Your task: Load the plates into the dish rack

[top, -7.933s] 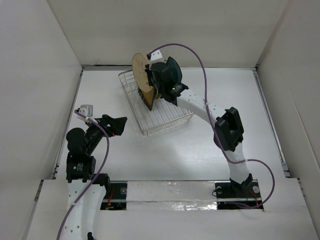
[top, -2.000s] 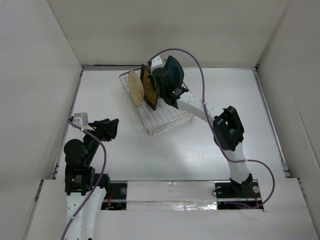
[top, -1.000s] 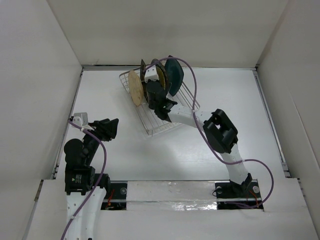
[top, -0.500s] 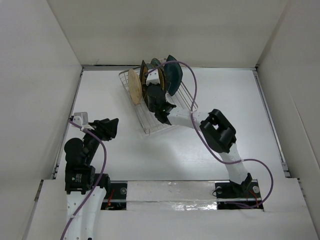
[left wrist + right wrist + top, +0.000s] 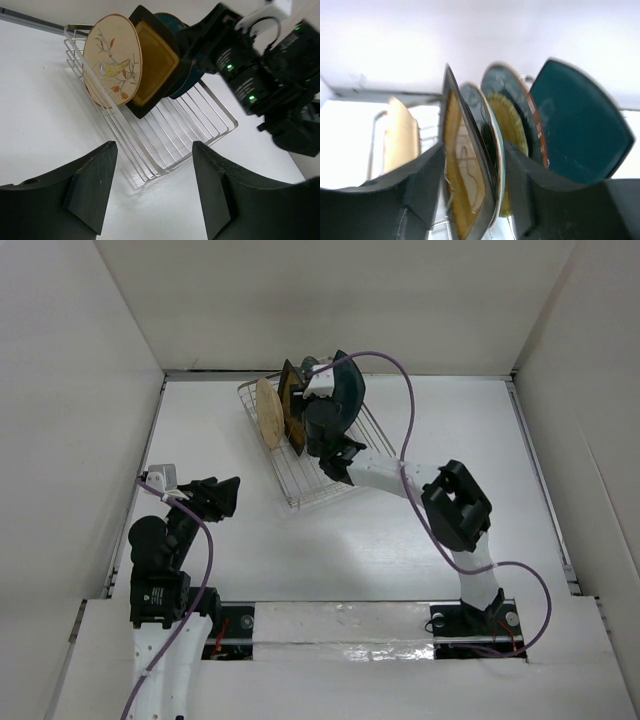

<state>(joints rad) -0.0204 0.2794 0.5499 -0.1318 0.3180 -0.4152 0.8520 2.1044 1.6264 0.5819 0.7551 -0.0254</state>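
The silver wire dish rack (image 5: 325,478) sits at the table's back centre with several plates standing on edge in it. From the left they are a tan round plate with a bird drawing (image 5: 114,60), a mustard square black-rimmed plate (image 5: 462,175), a pale round plate (image 5: 492,145), a yellow woven-look plate (image 5: 514,125), a round teal plate (image 5: 507,82) and a dark teal squarish plate (image 5: 580,130). My right gripper (image 5: 475,150) stands open, its fingers either side of the mustard plate and the pale one behind it. My left gripper (image 5: 155,185) is open and empty over the table in front of the rack.
White walls enclose the table on three sides. The rack (image 5: 200,120) lies at a slant, its near corner toward my left gripper (image 5: 225,495). My right arm (image 5: 455,505) reaches across the table's right half, with a purple cable looping above it.
My right gripper has opened around the mustard plate, which now stands in the rack, and the right elbow swung right. My left jaws narrowed; the left arm stayed put.
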